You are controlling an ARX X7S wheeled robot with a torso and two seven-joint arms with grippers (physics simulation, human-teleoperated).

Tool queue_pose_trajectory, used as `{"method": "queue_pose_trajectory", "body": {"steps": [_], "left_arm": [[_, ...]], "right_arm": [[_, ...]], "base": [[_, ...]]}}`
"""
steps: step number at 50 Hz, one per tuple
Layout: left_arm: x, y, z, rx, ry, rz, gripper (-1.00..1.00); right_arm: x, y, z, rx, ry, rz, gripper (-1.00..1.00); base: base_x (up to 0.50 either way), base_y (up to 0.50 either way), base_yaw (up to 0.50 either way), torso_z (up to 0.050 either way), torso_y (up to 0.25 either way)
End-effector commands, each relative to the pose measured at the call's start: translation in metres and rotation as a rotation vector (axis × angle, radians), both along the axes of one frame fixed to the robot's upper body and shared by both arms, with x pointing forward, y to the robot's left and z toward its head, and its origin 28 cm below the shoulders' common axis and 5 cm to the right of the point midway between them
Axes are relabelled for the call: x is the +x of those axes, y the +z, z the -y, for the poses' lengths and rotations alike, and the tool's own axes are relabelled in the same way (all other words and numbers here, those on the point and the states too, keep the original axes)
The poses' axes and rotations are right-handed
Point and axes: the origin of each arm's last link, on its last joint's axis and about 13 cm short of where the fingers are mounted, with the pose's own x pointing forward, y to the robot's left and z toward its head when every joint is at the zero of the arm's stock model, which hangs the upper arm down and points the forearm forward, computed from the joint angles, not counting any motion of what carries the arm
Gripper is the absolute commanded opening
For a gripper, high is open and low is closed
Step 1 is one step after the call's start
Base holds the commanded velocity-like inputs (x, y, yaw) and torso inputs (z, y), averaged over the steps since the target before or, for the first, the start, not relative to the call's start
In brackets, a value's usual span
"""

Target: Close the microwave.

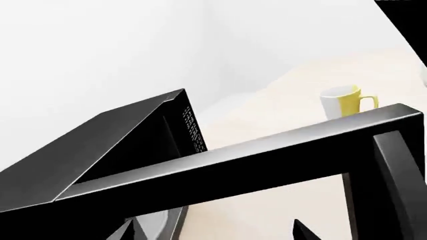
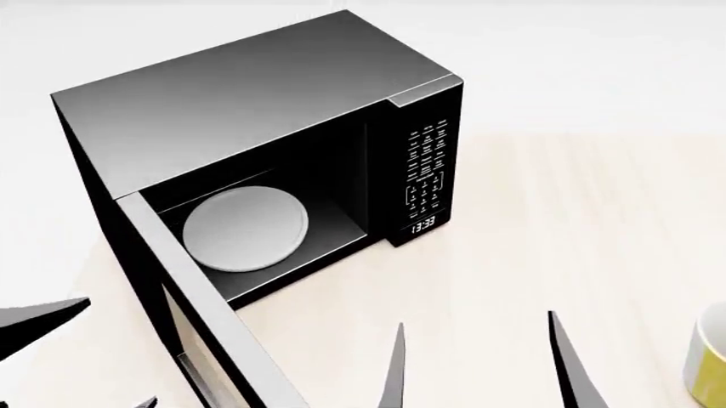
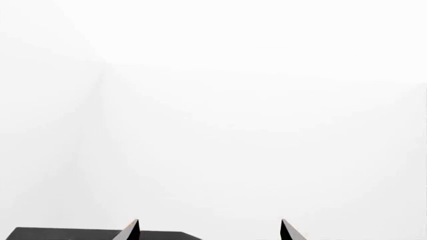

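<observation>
The microwave sits on the pale counter toward the back left of my head view, its door swung wide toward me and hinged at the left, the white turntable plate bare in the cavity and the keypad and clock lit on the right front. My left gripper hovers just behind and above the door's top edge, its fingertips apart and holding nothing; in the head view only dark slivers of that arm show at the lower left, outside the open door. My right gripper hangs spread and empty over bare counter in front of the keypad, well clear of the door, its wrist camera looking mostly at blank wall. The risks, as I judge them: pushing from the left, my fingertips could slip over the door's thin top edge rather than press its outer face, so the door stays put; a push too near the hinge would give little leverage and could shove the whole oven across the counter; a hard swing could bounce the door off its latch. A yellow-and-white mug stands beyond the door on the right, and its edge shows at the head view's lower right corner; my right arm could knock it if it moves sideways.
</observation>
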Motion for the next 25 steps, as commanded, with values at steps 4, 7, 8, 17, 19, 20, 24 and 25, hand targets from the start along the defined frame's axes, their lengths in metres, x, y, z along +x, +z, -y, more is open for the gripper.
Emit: {"method": "queue_pose_trajectory", "body": {"steps": [4,7,8,17,19,20,24,25], "left_arm": [[-0.002,-0.029,0.018,0.052,-0.123,-0.083,1.00],[-0.002,-0.030,0.021,0.044,-0.127,-0.071,1.00],[-0.001,-0.030,0.021,0.042,-0.126,-0.068,1.00],[0.010,-0.036,0.030,0.000,-0.084,-0.016,1.00],[0.015,-0.034,0.033,-0.021,-0.043,0.014,1.00],[0.018,-0.033,0.034,-0.036,-0.022,0.030,1.00],[0.024,-0.036,0.037,-0.053,-0.006,0.036,1.00],[0.024,-0.038,0.039,-0.054,-0.009,0.035,1.00]], "right_arm": [[0.002,-0.001,0.001,-0.006,-0.009,-0.005,1.00],[0.002,-0.002,0.001,-0.007,-0.008,-0.007,1.00],[0.002,-0.002,0.001,-0.007,-0.007,-0.007,1.00],[0.001,-0.003,0.001,-0.008,-0.006,-0.009,1.00],[0.001,-0.004,0.000,-0.008,-0.003,-0.010,1.00],[0.001,-0.004,0.000,-0.008,-0.002,-0.011,1.00],[0.001,-0.004,0.000,-0.008,-0.004,-0.010,1.00],[0.002,-0.004,0.001,-0.007,-0.005,-0.011,1.00]], "base": [[0.00,0.00,0.00,0.000,0.000],[0.00,0.00,0.00,0.000,0.000],[0.00,0.00,0.00,0.000,0.000],[0.00,0.00,0.00,0.000,0.000],[0.00,0.00,0.00,0.000,0.000],[0.00,0.00,0.00,0.000,0.000],[0.00,0.00,0.00,0.000,0.000],[0.00,0.00,0.00,0.000,0.000]]}}
